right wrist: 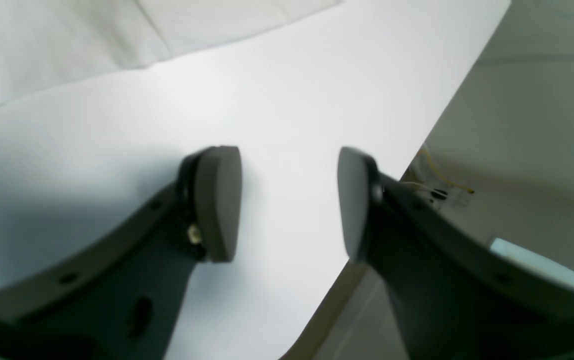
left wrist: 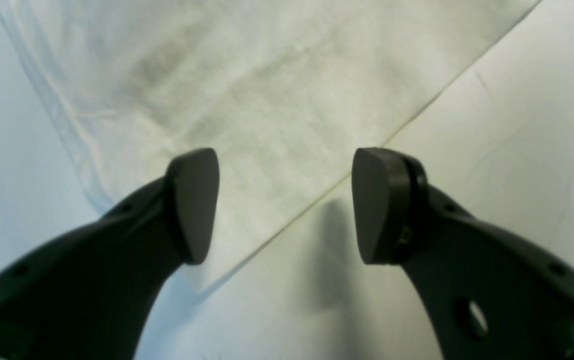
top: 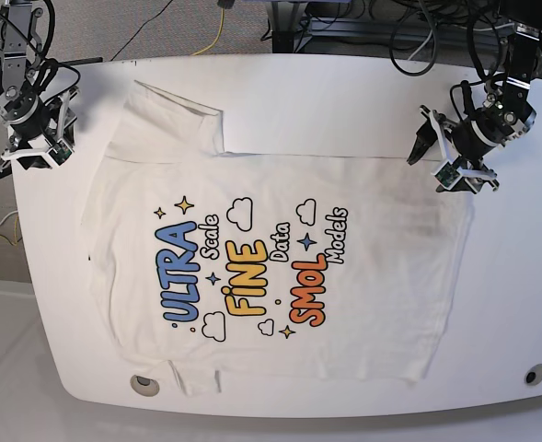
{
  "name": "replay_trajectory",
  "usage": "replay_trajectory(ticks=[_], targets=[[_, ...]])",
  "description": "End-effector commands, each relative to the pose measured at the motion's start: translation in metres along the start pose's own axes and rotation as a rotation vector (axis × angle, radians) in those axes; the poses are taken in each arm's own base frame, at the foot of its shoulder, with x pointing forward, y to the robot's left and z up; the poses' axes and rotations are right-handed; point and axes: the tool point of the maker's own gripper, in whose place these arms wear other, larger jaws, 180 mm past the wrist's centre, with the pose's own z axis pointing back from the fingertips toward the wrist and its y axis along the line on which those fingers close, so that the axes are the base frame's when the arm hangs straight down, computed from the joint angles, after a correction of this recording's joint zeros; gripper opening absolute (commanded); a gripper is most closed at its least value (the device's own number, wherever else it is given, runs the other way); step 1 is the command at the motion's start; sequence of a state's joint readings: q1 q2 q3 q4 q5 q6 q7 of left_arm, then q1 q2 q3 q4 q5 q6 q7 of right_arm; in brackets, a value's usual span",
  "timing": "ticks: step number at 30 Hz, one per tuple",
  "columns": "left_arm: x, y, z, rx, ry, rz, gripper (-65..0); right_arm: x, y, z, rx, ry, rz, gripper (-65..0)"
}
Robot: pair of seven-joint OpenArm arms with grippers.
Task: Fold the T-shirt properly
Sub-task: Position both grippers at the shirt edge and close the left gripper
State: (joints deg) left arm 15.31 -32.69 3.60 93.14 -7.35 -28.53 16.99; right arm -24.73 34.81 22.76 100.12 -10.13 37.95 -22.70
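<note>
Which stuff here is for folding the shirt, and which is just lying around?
For the job: T-shirt; left gripper; right gripper; table.

Just lying around: cables behind the table; yellow wire on the floor.

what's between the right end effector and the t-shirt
Only bare white table. The right wrist view shows the open right end effector over it, with the T-shirt edge further on.

The T-shirt [top: 280, 249] is soft, matt white cloth, faintly creased, with a flat coloured print at its centre. The table [top: 344, 92] beneath is smooth, white and slightly glossy. Both gripper pads [left wrist: 194, 205] look like matt dark rubber (on smooth black plastic fingers).
</note>
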Motion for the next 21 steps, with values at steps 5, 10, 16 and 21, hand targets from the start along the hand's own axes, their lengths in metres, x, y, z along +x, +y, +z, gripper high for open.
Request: replay_trajectory(ticks=[5, 10, 16, 21], targets=[[0.011, 0.007, 0.019, 0.026, -0.03, -0.051, -26.5, 0.003, -0.018, 0.001, -0.038, -0.006, 0.007, -34.8], [0.006, 0.005, 0.019, 0.027, -0.019, -0.039, -26.5, 0.008, -0.018, 0.002, -0.035, -0.018, 0.022, -35.1], [0.002, 0.004, 0.016, 0.026, -0.008, -0.031, -26.5, 0.011, -0.017, 0.002, -0.034, -0.024, 0.027, -35.3], [-0.007, 0.0, 0.013, 0.023, 0.007, 0.008, -27.0, 0.01, -0.017, 0.002, -0.034, -0.02, 0.016, -36.2]])
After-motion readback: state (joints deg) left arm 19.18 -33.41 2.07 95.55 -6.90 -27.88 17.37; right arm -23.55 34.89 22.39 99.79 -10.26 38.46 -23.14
